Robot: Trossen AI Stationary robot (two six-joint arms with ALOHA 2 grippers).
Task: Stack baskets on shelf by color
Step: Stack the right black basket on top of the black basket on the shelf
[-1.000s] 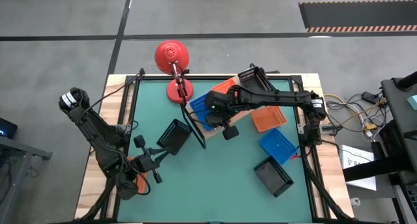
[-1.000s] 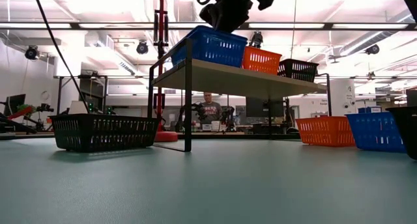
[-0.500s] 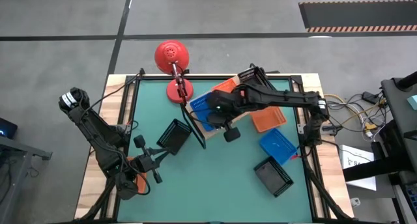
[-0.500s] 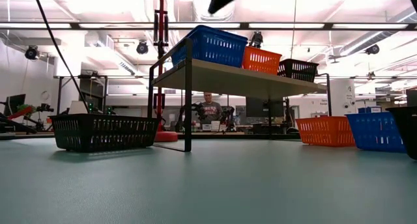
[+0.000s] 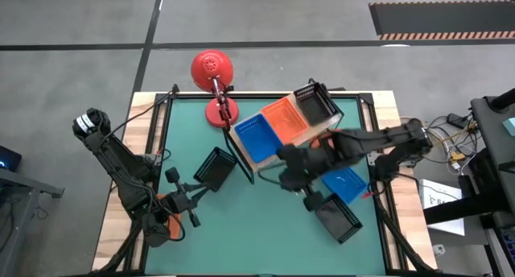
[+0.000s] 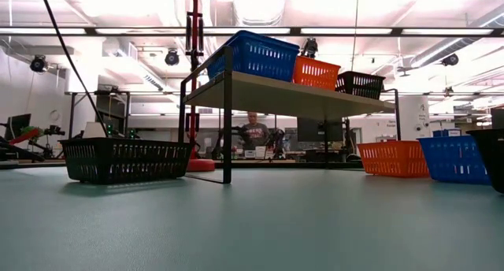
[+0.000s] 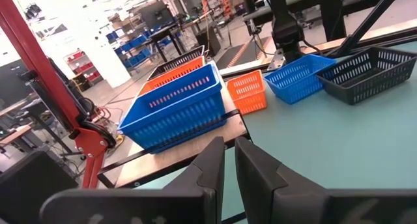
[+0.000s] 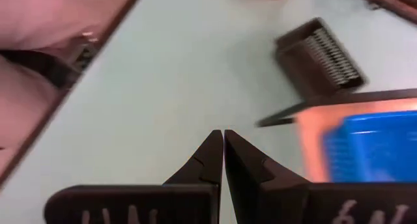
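Note:
On the shelf point(image 5: 320, 130) a blue basket point(image 5: 259, 137), an orange basket point(image 5: 283, 117) and a black basket point(image 5: 315, 104) stand in a row. Resting on the mat are a black basket point(image 5: 215, 166) at the left, a blue basket point(image 5: 348, 184), a black basket point(image 5: 338, 219) at the near right and an orange basket point(image 6: 391, 158). My right gripper point(image 5: 283, 168) hangs shut and empty above the mat, just off the shelf's near side. At the near left, my left gripper point(image 7: 229, 165) points level at the shelf, its fingers nearly together with nothing between them.
A red lamp point(image 5: 212, 68) on a red stand point(image 5: 221, 112) rises at the shelf's far left end. Black frame bars point(image 5: 165, 116) run along the table's edges. Open green mat point(image 5: 257, 229) lies at the near middle. A person point(image 6: 252, 134) sits in the room beyond.
My right gripper, shut throughout, has risen from just above the blue basket on the shelf and swung toward the table's near right, leaving the low view. The three baskets on the shelf stay in place.

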